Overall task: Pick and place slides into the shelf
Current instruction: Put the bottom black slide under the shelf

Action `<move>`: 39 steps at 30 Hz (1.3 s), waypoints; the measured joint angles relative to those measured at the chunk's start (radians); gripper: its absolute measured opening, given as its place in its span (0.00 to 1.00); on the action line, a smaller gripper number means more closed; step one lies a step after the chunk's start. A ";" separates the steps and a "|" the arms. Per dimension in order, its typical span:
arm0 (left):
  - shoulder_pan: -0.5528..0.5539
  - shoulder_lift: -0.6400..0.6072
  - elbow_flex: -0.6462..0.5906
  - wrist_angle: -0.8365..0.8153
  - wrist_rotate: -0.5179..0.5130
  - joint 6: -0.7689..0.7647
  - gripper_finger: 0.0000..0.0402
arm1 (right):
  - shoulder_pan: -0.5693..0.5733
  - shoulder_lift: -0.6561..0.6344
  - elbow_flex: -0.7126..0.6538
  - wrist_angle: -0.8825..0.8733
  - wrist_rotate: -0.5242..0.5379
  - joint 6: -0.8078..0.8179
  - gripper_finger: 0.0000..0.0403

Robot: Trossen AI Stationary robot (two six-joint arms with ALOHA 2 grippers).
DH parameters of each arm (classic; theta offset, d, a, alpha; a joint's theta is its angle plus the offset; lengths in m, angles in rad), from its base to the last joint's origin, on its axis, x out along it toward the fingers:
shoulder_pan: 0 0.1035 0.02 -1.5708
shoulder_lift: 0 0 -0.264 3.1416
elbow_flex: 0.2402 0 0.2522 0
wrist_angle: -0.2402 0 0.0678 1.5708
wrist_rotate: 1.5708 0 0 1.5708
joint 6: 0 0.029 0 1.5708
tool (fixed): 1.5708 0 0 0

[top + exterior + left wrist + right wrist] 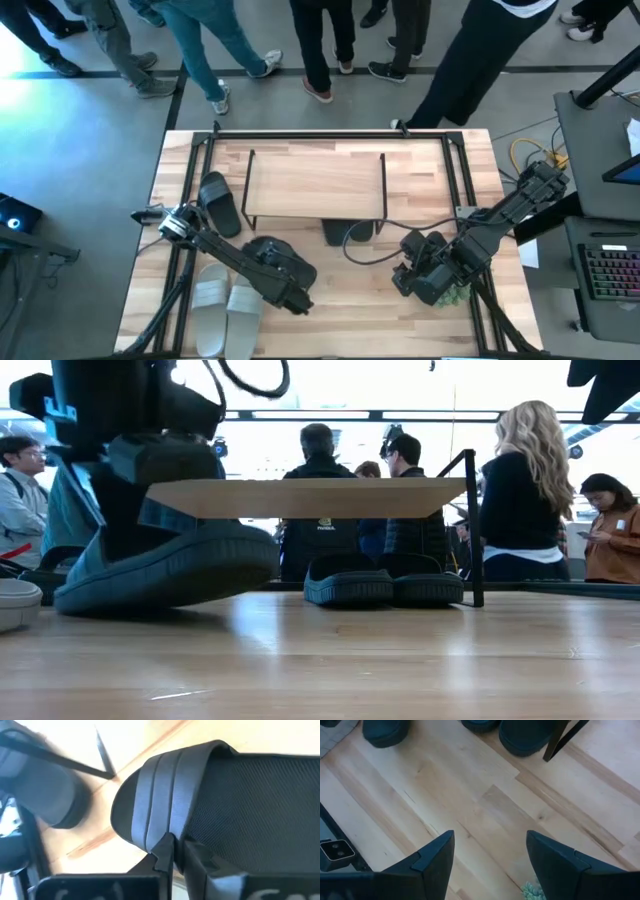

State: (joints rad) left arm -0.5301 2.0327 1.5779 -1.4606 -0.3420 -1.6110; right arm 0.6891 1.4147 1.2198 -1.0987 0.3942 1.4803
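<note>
Left gripper (172,852) pinching black ribbed-strap foam slide (240,795), lower left of high view | light, soft, bendy; strap edge grips best | right gripper (490,852) spread, idle

The shelf (315,185) stands mid-surface toward the far edge, two slides (350,232) under its near side. One slide (221,203) lies left; a pair (226,310) near the front-left corner.
</note>
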 joint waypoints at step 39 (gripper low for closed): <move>0.071 0.000 -0.013 0.272 -0.397 0.780 0.14 | 0.000 0.000 0.000 -0.057 0.054 0.117 0.59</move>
State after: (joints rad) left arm -0.4595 2.0323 1.5652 -1.1890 -0.7387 -0.8310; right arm 0.6891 1.4146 1.2194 -1.1557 0.4484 1.5974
